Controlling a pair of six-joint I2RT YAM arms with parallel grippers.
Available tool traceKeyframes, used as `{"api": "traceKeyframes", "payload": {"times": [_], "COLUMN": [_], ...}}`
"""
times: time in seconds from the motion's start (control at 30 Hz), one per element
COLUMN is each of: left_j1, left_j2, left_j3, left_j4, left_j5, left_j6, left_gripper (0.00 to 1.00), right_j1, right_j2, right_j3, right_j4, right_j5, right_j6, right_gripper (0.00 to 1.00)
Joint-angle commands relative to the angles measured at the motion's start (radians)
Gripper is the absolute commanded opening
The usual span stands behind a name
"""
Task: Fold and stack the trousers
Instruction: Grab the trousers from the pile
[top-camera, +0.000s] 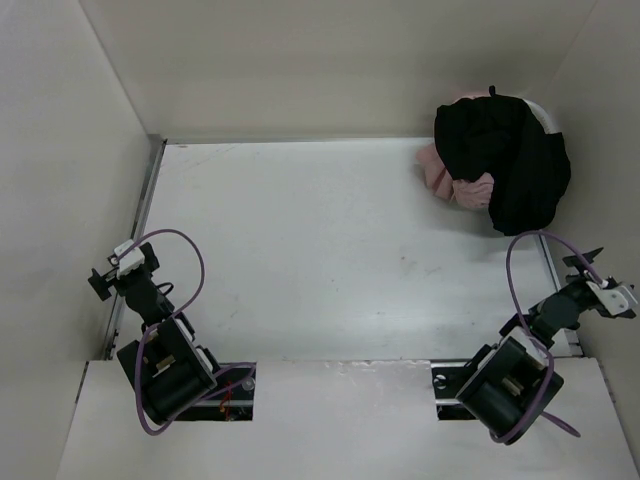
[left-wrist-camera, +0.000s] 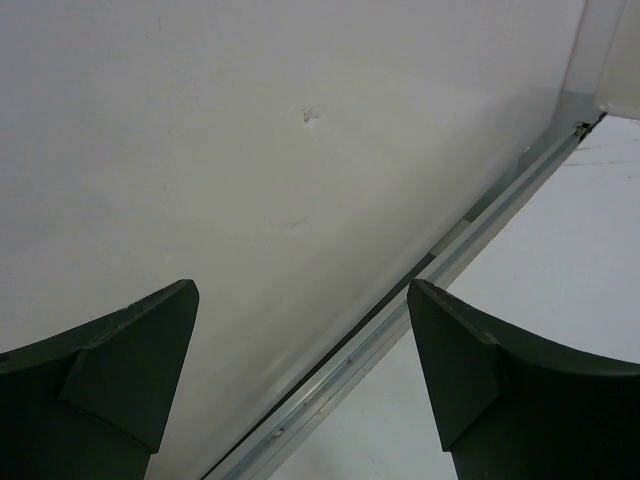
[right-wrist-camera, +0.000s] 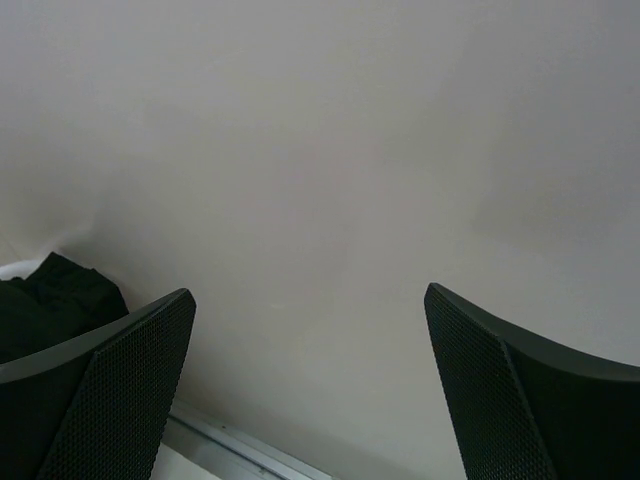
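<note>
The black trousers (top-camera: 512, 160) lie crumpled in a heap at the table's far right corner, draped over pink garments (top-camera: 445, 178). A dark edge of them shows at the left of the right wrist view (right-wrist-camera: 55, 300). My left gripper (top-camera: 112, 268) is open and empty at the table's left edge, facing the left wall; its fingers (left-wrist-camera: 120, 370) stand wide apart. My right gripper (top-camera: 605, 285) is open and empty at the right edge, facing the right wall, well short of the heap.
White walls enclose the table (top-camera: 320, 250) on the left, back and right. A metal rail (left-wrist-camera: 400, 310) runs along the table's left edge, and another along the right (right-wrist-camera: 230, 445). A white bag or cloth (top-camera: 545, 115) peeks out behind the heap.
</note>
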Motion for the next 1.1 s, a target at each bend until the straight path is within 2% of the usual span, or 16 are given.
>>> {"api": "traceKeyframes", "payload": {"times": [0.0, 0.17, 0.2, 0.3, 0.33, 0.4, 0.43, 0.47, 0.5, 0.57, 0.63, 0.67, 0.73, 0.87, 0.97, 1.07], "left_j1": [0.005, 0.005, 0.006, -0.062, -0.125, -0.233, -0.341, -0.41, -0.514, -0.599, -0.665, -0.69, -0.719, -0.728, -0.729, -0.727], "left_j2": [0.001, -0.004, -0.011, -0.157, -0.245, -0.326, -0.312, -0.271, -0.164, -0.049, 0.088, 0.175, 0.325, 0.484, 0.503, 0.49], "left_j3": [-0.032, -0.032, -0.017, 0.04, 0.081, 0.219, 0.371, 0.475, 0.647, 0.812, 0.996, 1.1, 1.265, 1.42, 1.437, 1.408], "left_j4": [0.197, 0.191, 0.191, 0.093, -0.018, -0.226, -0.444, -0.602, -0.859, -1.103, -1.374, -1.521, -1.72, -1.826, -1.814, -1.799], "left_j5": [-0.004, 0.001, 0.007, 0.002, 0.007, 0.027, 0.07, 0.099, 0.139, 0.191, 0.299, 0.379, 0.509, 0.572, 0.539, 0.5], "left_j6": [-0.01, -0.015, -0.003, 0.094, 0.153, 0.163, 0.139, 0.114, 0.08, 0.047, 0.02, 0.01, -0.01, -0.052, -0.053, -0.041], "left_gripper": [0.87, 0.86, 0.84, 0.85, 0.84, 0.87, 0.88, 0.88, 0.89, 0.9, 0.9, 0.89, 0.83, 0.77, 0.77, 0.78], "right_j1": [-0.015, -0.012, -0.013, 0.094, 0.17, 0.383, 0.566, 0.653, 0.757, 0.832, 0.864, 0.879, 0.866, 0.811, 0.769, 0.732], "right_j2": [-0.004, 0.01, 0.001, -0.246, -0.248, -0.088, 0.022, 0.077, 0.174, 0.273, 0.348, 0.384, 0.485, 0.768, 0.891, 0.942], "right_j3": [-0.11, -0.082, -0.03, 0.112, 0.219, 0.492, 0.677, 0.765, 0.88, 0.944, 0.996, 1.047, 1.222, 1.633, 1.803, 1.868], "right_j4": [0.206, 0.2, 0.15, -0.15, -0.23, -0.309, -0.416, -0.482, -0.55, -0.518, -0.461, -0.498, -0.815, -1.405, -1.568, -1.636], "right_j5": [0.022, 0.003, -0.049, -0.258, -0.321, -0.398, -0.384, -0.349, -0.241, -0.127, -0.012, 0.036, 0.038, 0.002, 0.07, 0.096], "right_j6": [0.035, 0.033, 0.007, -0.176, -0.251, -0.414, -0.545, -0.609, -0.669, -0.715, -0.679, -0.628, -0.48, -0.277, -0.11, 0.004], "right_gripper": [1.0, 1.0, 1.0, 1.0, 1.0, 1.0, 1.0, 1.0, 1.0, 1.0, 1.0, 1.0, 1.0, 1.0, 1.0, 1.0]}}
